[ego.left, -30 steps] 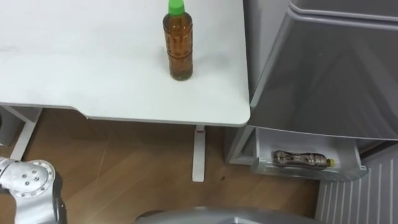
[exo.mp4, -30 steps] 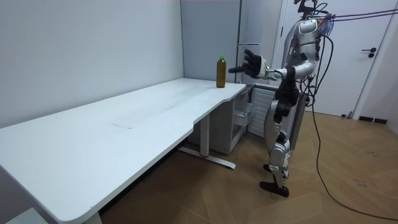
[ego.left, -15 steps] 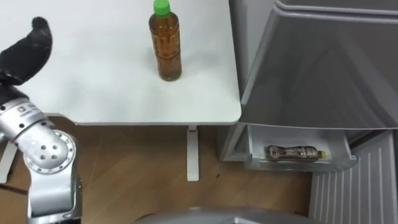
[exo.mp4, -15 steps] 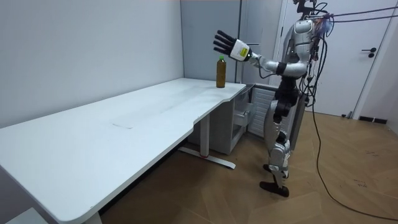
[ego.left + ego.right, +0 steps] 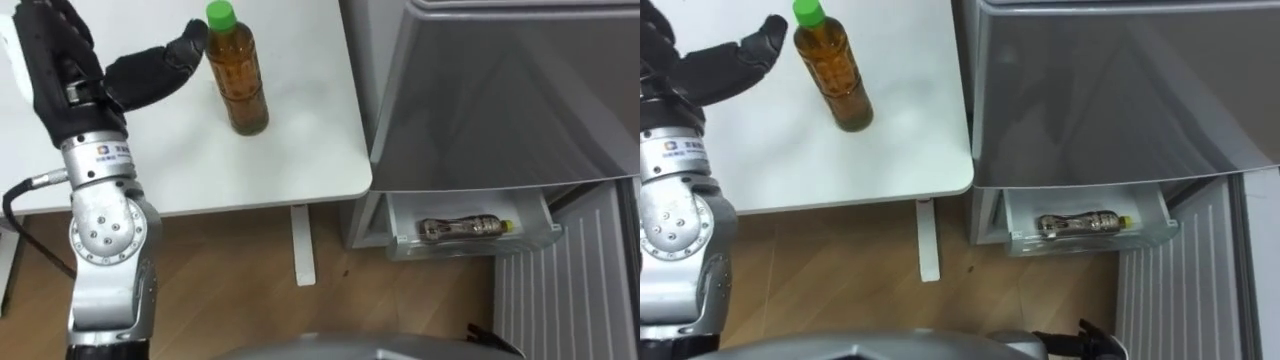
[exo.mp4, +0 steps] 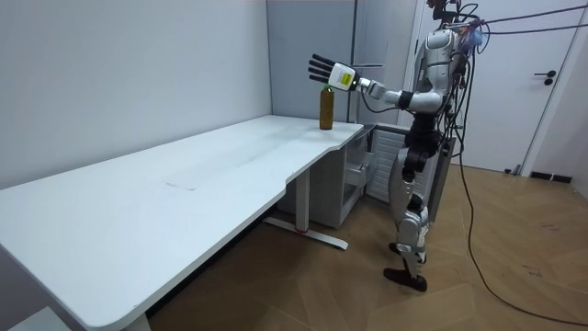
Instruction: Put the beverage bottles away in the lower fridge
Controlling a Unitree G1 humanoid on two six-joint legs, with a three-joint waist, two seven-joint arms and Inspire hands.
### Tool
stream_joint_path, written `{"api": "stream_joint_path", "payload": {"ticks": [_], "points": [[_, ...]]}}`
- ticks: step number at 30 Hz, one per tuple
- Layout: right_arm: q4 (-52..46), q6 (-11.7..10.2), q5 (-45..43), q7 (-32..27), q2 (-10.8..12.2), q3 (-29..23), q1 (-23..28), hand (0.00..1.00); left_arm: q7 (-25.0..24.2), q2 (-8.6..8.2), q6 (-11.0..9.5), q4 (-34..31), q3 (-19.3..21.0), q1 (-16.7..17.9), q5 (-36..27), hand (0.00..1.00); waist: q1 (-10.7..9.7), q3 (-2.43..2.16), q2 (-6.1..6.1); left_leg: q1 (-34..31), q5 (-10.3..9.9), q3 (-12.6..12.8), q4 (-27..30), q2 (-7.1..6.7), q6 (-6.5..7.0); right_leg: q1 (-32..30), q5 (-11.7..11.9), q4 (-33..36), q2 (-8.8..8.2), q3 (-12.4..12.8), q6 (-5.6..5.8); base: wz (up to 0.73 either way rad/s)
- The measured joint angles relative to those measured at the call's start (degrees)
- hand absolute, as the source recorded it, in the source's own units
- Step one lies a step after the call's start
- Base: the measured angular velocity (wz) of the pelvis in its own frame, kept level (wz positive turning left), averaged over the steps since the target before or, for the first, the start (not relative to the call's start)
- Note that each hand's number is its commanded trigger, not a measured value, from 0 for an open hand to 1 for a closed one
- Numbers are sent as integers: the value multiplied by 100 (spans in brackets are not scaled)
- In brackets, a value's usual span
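Note:
An amber drink bottle [image 5: 237, 75] with a green cap stands upright near the right end of the white table [image 5: 300, 150]. My left hand [image 5: 70, 80] is raised over the table just left of the bottle. It is open, fingers spread, and its thumb reaches toward the cap without closing on it. A second bottle [image 5: 460, 228] lies on its side in the open lower fridge drawer [image 5: 470, 247]. The room view shows me standing in front of table end and fridge, left hand [image 6: 323, 70] up by the bottle [image 6: 325, 107], right hand [image 6: 410, 168] hanging low at my side.
The grey upper fridge door [image 5: 480, 100] is closed at the right, overhanging the drawer. The table's white leg [image 5: 302, 245] stands on the wood floor left of the fridge. A closed white door [image 6: 542, 83] is behind me.
My left arm has come up from low at the left and swung in to the bottle. The head camera has turned, so the whole picture has shifted left.

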Motion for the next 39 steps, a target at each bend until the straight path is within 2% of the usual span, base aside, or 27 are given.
{"api": "stream_joint_path", "payload": {"ticks": [8,17,28,35,39], "points": [[1,10,0,8,2,3,-8,0,-249,-1,8,2,-17,0,-7,0,-14,2,-9,1,0,0,-3,-1,0,-14,0,4,21,126,-1,0],[-26,9,5,39,-1,14,-5,0,-557,0,49,10,-11,-1,-123,0,1,-16,-20,-115,1,19,25,-1,1,-115,6,21,21,127,-11,0],[-36,23,-179,71,-11,-4,-5,0,-870,-2,267,398,-16,-1,-437,0,-9,-19,-32,-84,1,64,20,8,1,-105,18,32,23,123,-22,-1],[-26,172,-199,75,-10,-4,-42,0,-948,-4,506,680,-15,-1,-441,0,-14,-10,-70,-76,1,107,20,17,1,-107,24,27,27,130,-27,0],[-37,217,-204,77,-11,-8,-38,0,-948,-3,538,702,-14,-4,-438,0,-38,-10,-66,-72,1,169,7,23,1,-113,26,28,28,150,-26,-3]]}}
